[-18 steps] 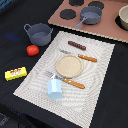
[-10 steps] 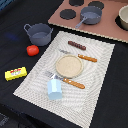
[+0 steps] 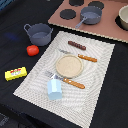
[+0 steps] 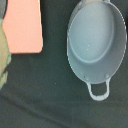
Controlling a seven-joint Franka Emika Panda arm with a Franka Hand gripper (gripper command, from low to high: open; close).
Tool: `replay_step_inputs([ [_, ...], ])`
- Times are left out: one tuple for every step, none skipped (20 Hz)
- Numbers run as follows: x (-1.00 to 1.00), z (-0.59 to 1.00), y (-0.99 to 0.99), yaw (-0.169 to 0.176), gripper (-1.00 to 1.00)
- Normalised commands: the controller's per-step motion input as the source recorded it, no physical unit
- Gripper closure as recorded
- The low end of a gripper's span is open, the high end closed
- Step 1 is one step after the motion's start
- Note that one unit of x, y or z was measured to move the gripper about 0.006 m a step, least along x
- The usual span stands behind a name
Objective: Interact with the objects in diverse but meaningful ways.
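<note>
The grey two-handled pot (image 3: 39, 34) stands empty on the black table at the exterior view's left. A red tomato (image 3: 32, 50) lies just in front of it, and a yellow packet with a red label (image 3: 15, 73) lies nearer the front edge. On the striped placemat (image 3: 95, 75) are a brown sausage (image 3: 76, 45) and a light blue cup (image 3: 54, 89). The wrist view looks straight down into the pot (image 4: 97, 40), one handle (image 4: 98, 90) showing. A gripper finger shows at the wrist view's left edge.
A tan round plate (image 3: 68, 64) sits mid-placemat, with an orange-handled knife (image 3: 86, 58) and fork (image 3: 67, 81) beside it. A pink toy stove (image 3: 112, 27) at the back carries a grey pan (image 3: 89, 16) and a bowl (image 3: 123, 17). The stove's edge (image 4: 22, 27) lies beside the pot.
</note>
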Motion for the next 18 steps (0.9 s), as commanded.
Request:
replay_step_inputs([
  [0.65, -0.14, 0.0, -0.092, -1.0],
  [0.74, -0.07, 0.0, -0.092, -1.0],
  [0.88, 0.0, 0.01, -0.1, -1.0],
  [0.87, 0.01, 0.01, -0.102, -1.0],
  [0.89, 0.04, 0.01, -0.096, -1.0],
  [0.9, 0.06, 0.01, -0.09, -1.0],
  [0.91, 0.05, 0.01, -0.087, -1.0],
  [0.92, 0.06, 0.03, -0.078, -1.0],
  [0.93, 0.05, 0.03, -0.073, -1.0],
  [0.94, 0.03, 0.05, -0.057, -1.0],
  [0.96, 0.0, 0.0, -0.018, -1.0],
  [0.95, 0.0, 0.0, -0.016, -1.0],
  [0.94, 0.0, 0.0, -0.017, -1.0],
  [0.94, 0.0, 0.0, -0.017, -1.0],
  [0.94, 0.0, 0.0, -0.018, -1.0],
  [0.93, 0.0, 0.0, -0.016, -1.0],
  [0.93, 0.0, 0.0, -0.014, -1.0],
  [0.93, 0.0, 0.0, -0.002, -1.0],
])
